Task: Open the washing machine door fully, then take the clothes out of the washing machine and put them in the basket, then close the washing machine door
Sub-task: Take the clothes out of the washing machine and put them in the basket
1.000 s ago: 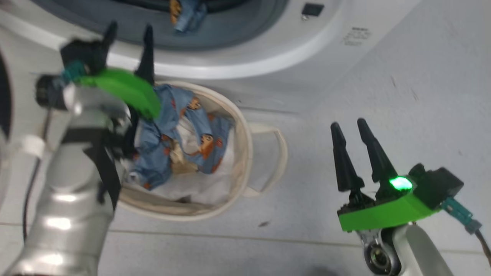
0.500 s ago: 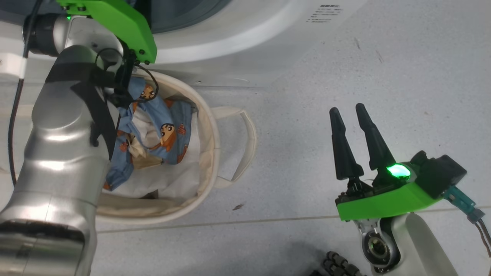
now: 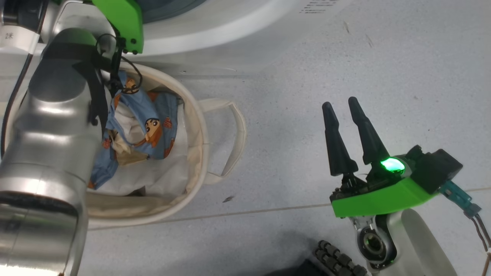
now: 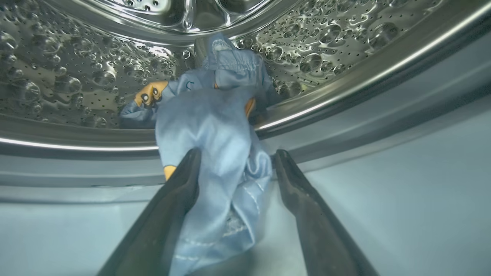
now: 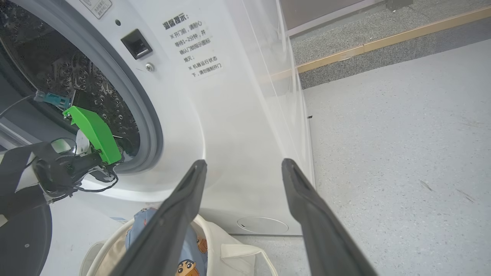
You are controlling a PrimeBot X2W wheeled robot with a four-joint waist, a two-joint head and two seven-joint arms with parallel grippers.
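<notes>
— Which way does the garment in the washing machine (image 5: 238,115) lie?
— Lengthwise, out through the machine's mouth. In the left wrist view the clothes (image 4: 215,126) run from the steel drum (image 4: 96,80), with the gathered elastic end pointing inward. They cross the grey door seal (image 4: 383,99) and hang down outside, long axis in line with the fingers.
— And the left gripper (image 4: 236,155)?
— Released. Its fingers are spread wide, one on each side of the fabric, the left one against it, nothing pinched.
— What does the right wrist view add?
— The machine's white front: a printed label, a black latch socket, and the left arm's green wrist mount (image 5: 94,134) at the machine's opening. The dimpled drum wall and the garment up close come from the left wrist view.
— The basket (image 3: 195,126)?
— On the floor (image 3: 345,57) at the foot of the machine, below its opening. The head view looks down into it: more of the clothes, crumpled on a white sheet (image 3: 153,176). One looped handle (image 3: 234,142) sticks out along the machine's front.
— The right gripper (image 3: 340,101)?
— Empty, fingers parted, over bare floor well to the side of the machine's opening, tips aimed toward the machine.
</notes>
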